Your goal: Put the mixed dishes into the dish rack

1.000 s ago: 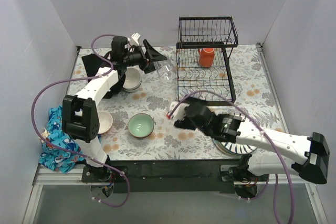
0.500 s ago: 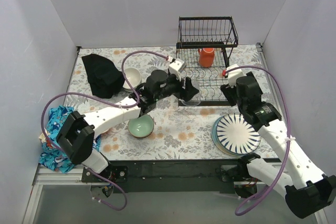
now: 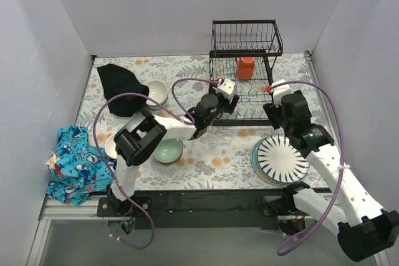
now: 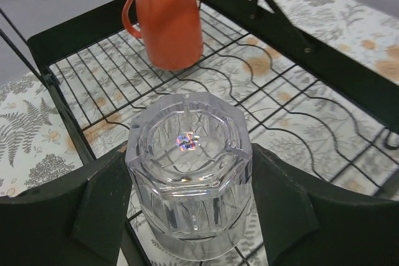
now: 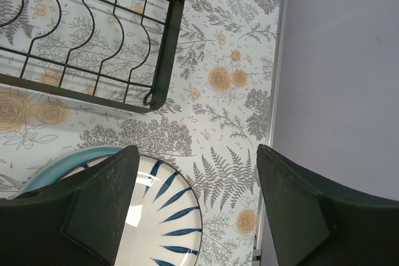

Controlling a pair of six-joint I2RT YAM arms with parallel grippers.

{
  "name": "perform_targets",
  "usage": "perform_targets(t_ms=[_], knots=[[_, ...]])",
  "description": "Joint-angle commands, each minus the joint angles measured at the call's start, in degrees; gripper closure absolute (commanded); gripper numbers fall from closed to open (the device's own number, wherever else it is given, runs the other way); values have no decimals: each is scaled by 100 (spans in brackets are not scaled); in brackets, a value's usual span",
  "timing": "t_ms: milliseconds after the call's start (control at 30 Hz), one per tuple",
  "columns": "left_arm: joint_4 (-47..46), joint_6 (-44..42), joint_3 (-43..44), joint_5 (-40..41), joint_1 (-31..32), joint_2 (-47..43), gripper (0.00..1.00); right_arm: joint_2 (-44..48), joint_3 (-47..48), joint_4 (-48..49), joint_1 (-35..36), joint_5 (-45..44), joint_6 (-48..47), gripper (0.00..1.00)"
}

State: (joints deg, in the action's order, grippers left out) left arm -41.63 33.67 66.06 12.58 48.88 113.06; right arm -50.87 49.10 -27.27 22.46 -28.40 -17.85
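Holding a clear glass (image 4: 188, 207) upside down between its fingers, the left gripper (image 4: 187, 210) hung over the dish rack's (image 4: 324, 60) lower tray near the orange mug (image 4: 167, 17). It should lower slowly and let go gently. The right gripper (image 5: 196, 210) was spread wide and empty above the striped plate (image 5: 159, 216).

one mug (image 3: 244, 67), one glass (image 4: 188, 207), two cloths (image 3: 80, 164)

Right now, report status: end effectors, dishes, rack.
Left end effector shut on clear glass, inverted over dish rack lower tray. Right end effector open, empty, above striped plate. Orange mug already racked.
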Motion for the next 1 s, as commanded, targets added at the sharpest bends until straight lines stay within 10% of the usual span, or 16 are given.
perform_targets(t_ms=[0, 733, 967], knots=[[-1207, -458, 600, 877, 34, 374, 100, 77, -181, 178, -31, 133, 237, 17], [5, 78, 3571, 1713, -309, 2801, 96, 113, -551, 204, -84, 291, 422, 18], [207, 96, 3510, 1397, -318, 2661, 24, 139, -586, 204, -92, 274, 449, 17]])
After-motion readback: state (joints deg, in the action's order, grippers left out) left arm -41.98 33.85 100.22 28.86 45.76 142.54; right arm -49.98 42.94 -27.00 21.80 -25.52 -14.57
